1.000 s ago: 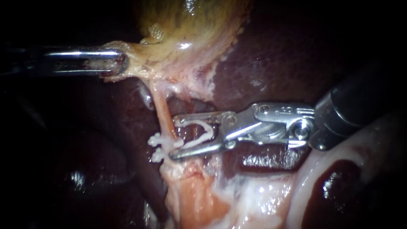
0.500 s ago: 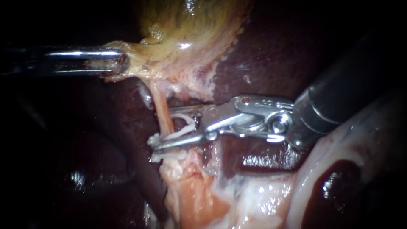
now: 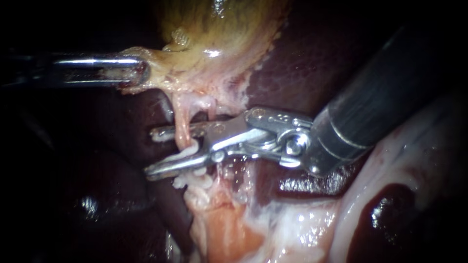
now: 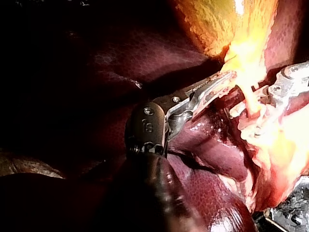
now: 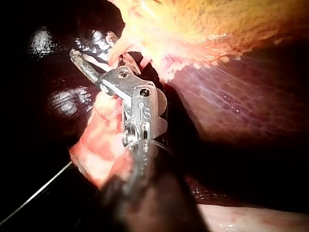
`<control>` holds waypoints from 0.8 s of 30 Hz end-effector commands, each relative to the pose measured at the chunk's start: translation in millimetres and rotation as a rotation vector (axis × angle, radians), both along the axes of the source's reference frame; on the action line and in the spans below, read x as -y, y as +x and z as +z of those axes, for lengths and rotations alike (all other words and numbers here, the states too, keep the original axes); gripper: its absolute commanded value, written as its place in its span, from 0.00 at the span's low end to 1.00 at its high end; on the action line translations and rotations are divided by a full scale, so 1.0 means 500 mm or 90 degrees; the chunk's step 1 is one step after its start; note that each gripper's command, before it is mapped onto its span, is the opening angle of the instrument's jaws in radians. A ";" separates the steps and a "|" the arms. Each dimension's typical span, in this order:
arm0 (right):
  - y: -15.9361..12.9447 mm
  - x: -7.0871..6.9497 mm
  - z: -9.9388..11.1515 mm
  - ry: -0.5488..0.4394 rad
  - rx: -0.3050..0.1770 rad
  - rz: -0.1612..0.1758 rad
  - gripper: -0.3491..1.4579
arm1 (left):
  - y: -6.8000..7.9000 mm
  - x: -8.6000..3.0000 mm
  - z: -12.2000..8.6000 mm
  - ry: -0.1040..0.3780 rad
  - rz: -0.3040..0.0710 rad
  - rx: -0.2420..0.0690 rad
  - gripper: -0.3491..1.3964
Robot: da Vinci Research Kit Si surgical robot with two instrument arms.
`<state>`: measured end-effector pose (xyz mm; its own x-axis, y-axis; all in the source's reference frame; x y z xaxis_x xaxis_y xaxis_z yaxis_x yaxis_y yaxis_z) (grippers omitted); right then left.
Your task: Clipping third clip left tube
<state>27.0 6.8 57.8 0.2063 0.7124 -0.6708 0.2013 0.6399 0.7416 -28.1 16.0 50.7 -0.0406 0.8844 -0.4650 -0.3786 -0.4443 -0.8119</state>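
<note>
In the endoscope view, the left instrument (image 3: 132, 73) is clamping the yellow lower edge of the gallbladder (image 3: 219, 44), its jaws closed on that tissue. The right instrument (image 3: 153, 152) is carrying a white clip (image 3: 183, 153) between jaws that are standing apart, and the left tube (image 3: 181, 124) — a thin pink strand — is passing through the gap, in front of the dark liver (image 3: 302, 63). In the left wrist view, the left instrument (image 4: 224, 81) is pinching the gallbladder (image 4: 212, 24) edge, with the right instrument (image 4: 289, 82) sitting just beside the tube (image 4: 251, 100). In the right wrist view, the right instrument (image 5: 87, 46) is straddling the pale tube (image 5: 118, 52) — the gallbladder (image 5: 217, 24) is lying just ahead.
</note>
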 end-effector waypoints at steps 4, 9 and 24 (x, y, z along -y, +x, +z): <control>-0.0006 -0.0024 -0.0052 0.014 -0.029 0.016 0.47 | 0.0000 0.0000 0.0000 0.000 0.000 0.000 0.00; -0.0011 -0.0042 -0.0085 0.024 -0.048 0.028 0.47 | 0.0001 0.0000 0.0000 0.000 0.000 0.000 0.00; -0.0028 -0.0094 -0.0077 0.030 -0.034 0.076 0.47 | 0.0000 -0.0001 0.0001 0.000 0.000 0.000 0.00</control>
<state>25.5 11.7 53.9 0.0820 0.7614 -0.6431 0.1650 0.6260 0.7622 -28.1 16.0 50.7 -0.0409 0.8846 -0.4646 -0.3792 -0.4440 -0.8119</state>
